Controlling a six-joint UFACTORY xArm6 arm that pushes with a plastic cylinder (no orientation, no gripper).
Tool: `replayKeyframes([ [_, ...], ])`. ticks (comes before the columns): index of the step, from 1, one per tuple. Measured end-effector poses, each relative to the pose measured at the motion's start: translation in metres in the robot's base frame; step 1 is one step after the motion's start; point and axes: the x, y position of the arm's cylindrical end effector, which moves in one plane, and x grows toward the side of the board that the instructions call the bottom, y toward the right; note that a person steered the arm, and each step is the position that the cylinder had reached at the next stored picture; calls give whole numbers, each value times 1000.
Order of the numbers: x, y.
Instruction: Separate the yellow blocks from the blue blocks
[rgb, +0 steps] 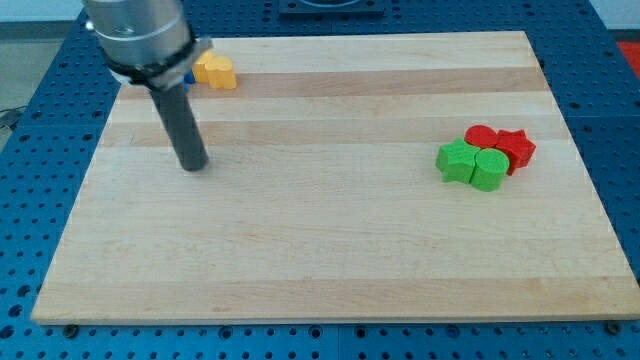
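Two yellow blocks (216, 70), touching each other, lie near the board's top left corner. A sliver of a blue block (188, 76) shows just left of them, touching them, mostly hidden behind my arm. My dark rod comes down from the top left; my tip (193, 165) rests on the board below these blocks, well apart from them. Any other blue or yellow blocks are hidden by the arm's body.
At the view's right, a tight cluster: a green star-like block (456, 161), a green rounded block (489, 170), a red round block (482, 137) and a red star block (515, 149). The wooden board (330, 250) sits on a blue perforated table.
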Motion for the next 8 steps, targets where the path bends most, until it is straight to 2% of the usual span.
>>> replayKeyframes([
  [3, -79, -85],
  [4, -81, -85],
  [5, -161, -82],
  [7, -176, -78],
  [8, -167, -8],
])
